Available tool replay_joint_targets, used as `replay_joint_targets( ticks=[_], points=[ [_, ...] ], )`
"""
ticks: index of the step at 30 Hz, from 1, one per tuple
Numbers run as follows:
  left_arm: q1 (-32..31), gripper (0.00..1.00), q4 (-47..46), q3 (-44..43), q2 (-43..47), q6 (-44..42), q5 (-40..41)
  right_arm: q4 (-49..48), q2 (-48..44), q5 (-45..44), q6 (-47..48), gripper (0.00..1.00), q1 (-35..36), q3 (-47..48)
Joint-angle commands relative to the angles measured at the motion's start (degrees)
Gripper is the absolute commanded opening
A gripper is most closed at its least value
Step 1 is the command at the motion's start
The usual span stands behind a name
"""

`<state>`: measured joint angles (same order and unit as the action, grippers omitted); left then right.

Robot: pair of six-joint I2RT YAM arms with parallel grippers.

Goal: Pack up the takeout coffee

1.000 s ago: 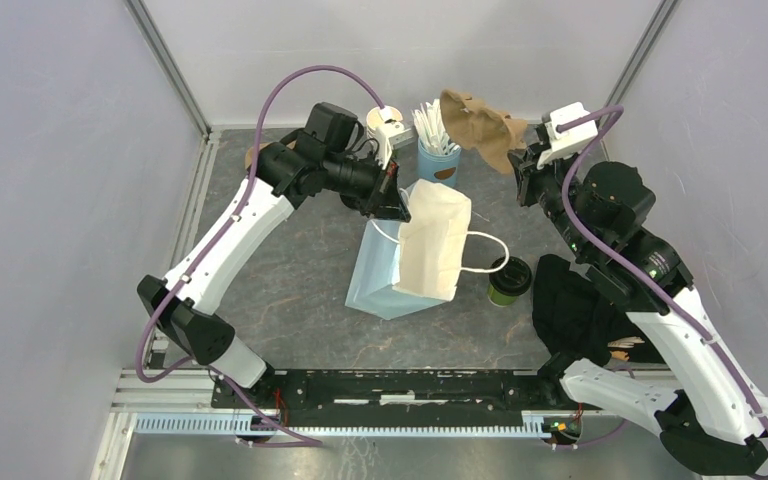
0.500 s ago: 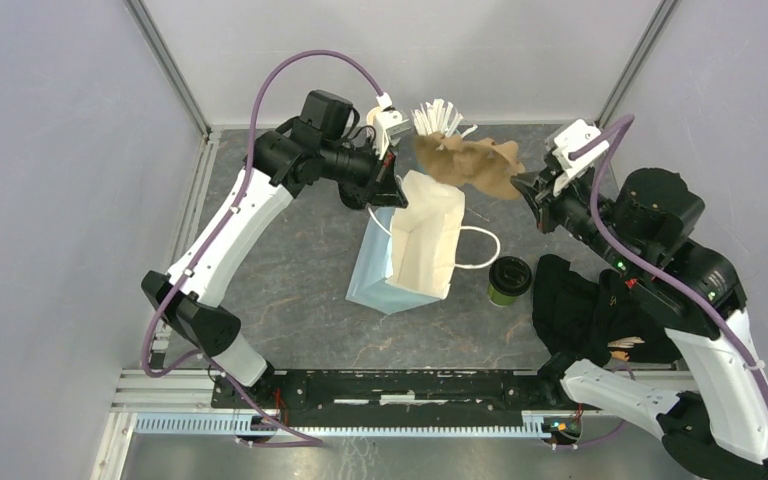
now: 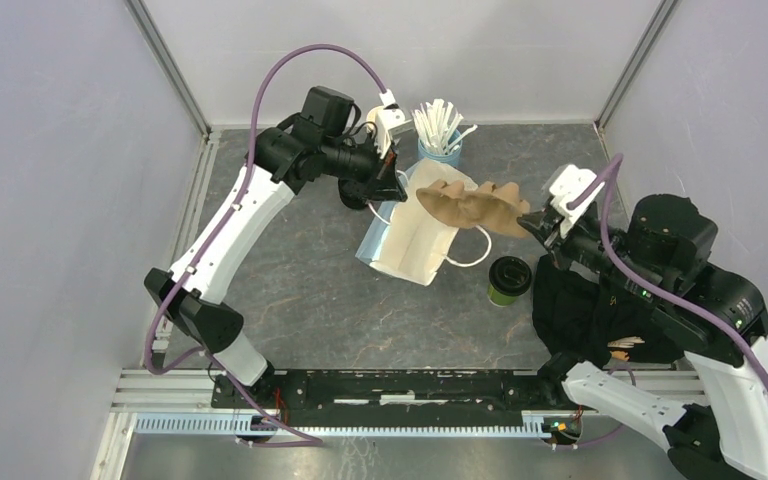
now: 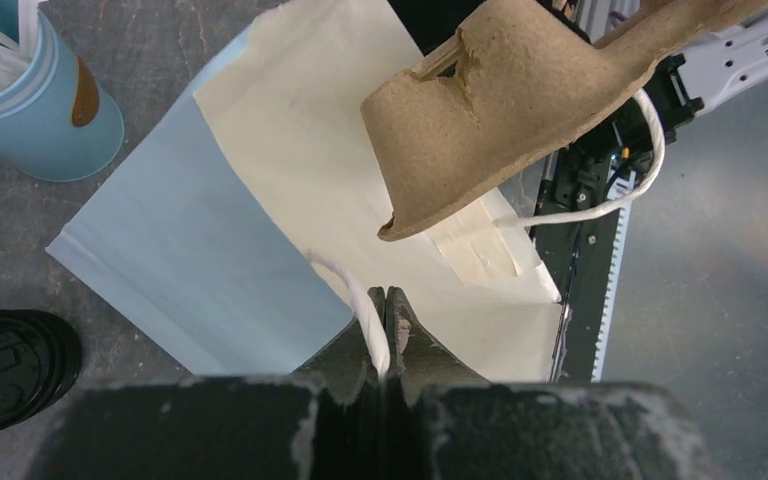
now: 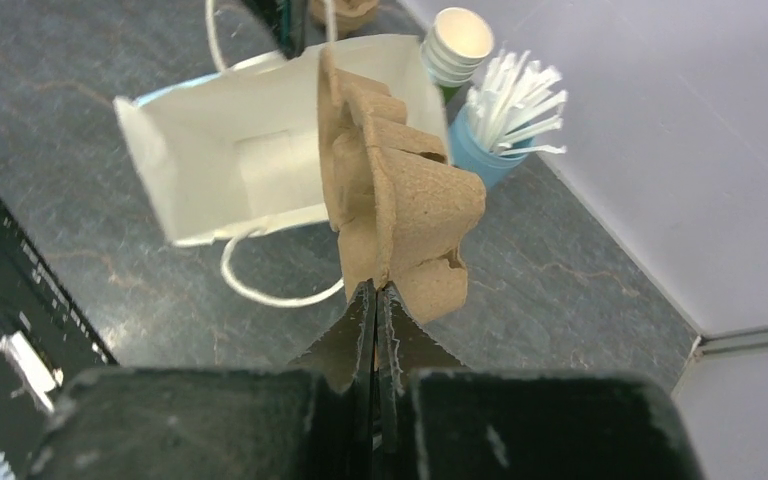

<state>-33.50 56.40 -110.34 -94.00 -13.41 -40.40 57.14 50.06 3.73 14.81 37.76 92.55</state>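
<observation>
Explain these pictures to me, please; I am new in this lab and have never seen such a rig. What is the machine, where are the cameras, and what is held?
These are two robot arms bolted at the table's near edge, each ending in a two-finger gripper. The wide picture comes from a fixed camera above and behind them; the other two from cameras on the wrists. The left gripper is shut on the white handle of a paper bag resting on the table. The right gripper is shut on a brown cup carrier, held in the air over the bag. The lidded green coffee cup stands beside the bag.
</observation>
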Motion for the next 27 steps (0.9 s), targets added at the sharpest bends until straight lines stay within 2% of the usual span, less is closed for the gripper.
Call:
replay_joint_targets(
  ticks=[1,9,15,23,27],
  points=[
    [-0.2,0.02,-3.3,3.2,4.3,-5.2,1.0,0.7,-0.3,6.7,4.5,0.00,0.0,-3.9],
    [-0.5,0.02,-6.0,2.0,5.3,-5.9,2.7,2.1,3.1,9.5,3.4,0.00,0.1,-5.1],
    [-1.6,0.02,-3.5,-2.0,3.1,-6.7,2.4,2.1,5.5,11.9,0.9,0.00,0.1,-6.2],
    [-4.1,0.02,-3.1,-6.2,0.4,-7.3,1.6,-1.7,9.1,13.7,-2.6,0.00,0.1,-6.7],
    [-4.7,0.02,-2.4,-5.4,-0.1,-8.1,1.3,-2.8,11.5,14.5,-3.2,0.00,0.7,-6.6]
  ],
)
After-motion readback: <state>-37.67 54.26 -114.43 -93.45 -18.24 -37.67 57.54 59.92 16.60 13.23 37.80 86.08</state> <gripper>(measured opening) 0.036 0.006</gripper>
